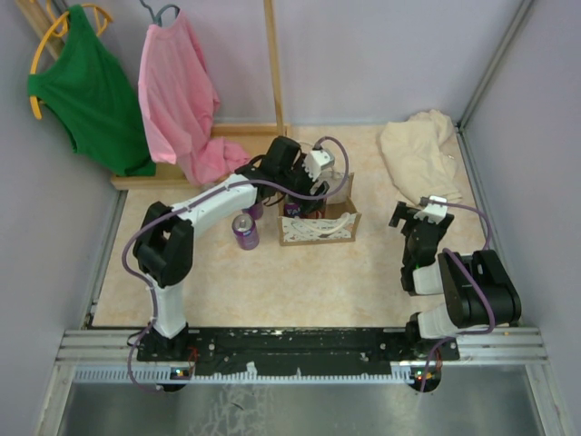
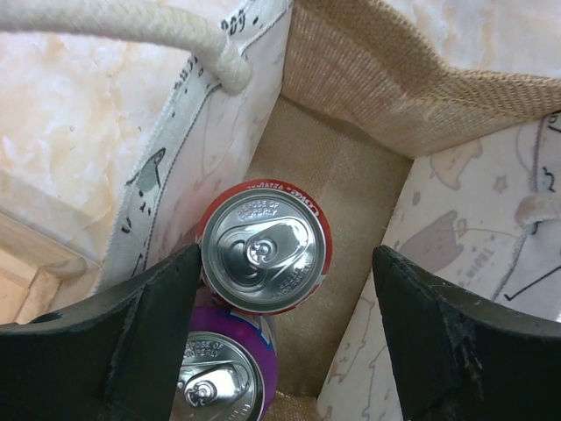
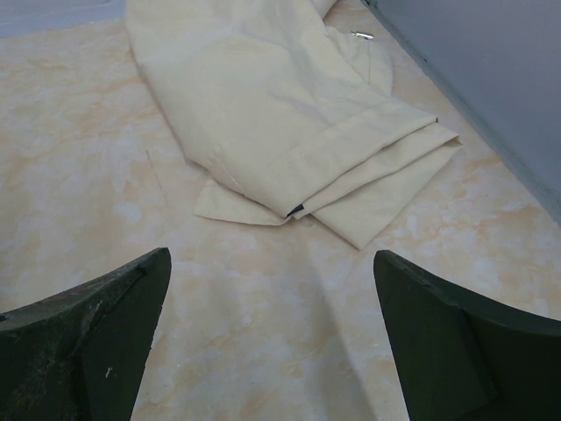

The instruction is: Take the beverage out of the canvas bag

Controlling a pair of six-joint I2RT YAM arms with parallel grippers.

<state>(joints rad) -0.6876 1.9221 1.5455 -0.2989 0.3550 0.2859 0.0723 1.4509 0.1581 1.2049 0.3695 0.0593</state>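
The canvas bag (image 1: 320,218) stands open at the table's middle. In the left wrist view I look down into the bag (image 2: 351,96) past its white rope handle (image 2: 131,26). A red can (image 2: 263,247) and a purple can (image 2: 223,377) stand upright inside, against the left wall. My left gripper (image 2: 285,342) is open above the bag's mouth, its left finger (image 2: 149,333) just beside the red can's rim, its right finger (image 2: 438,342) over the right wall. My right gripper (image 1: 413,216) is open and empty over bare table at the right.
Another purple can (image 1: 245,232) stands on the table left of the bag. A plain cream cloth (image 1: 419,154) lies at the back right, also ahead of my right gripper (image 3: 280,114). Green (image 1: 91,86) and pink (image 1: 182,95) shirts hang on a wooden rack (image 1: 270,64) at the back left.
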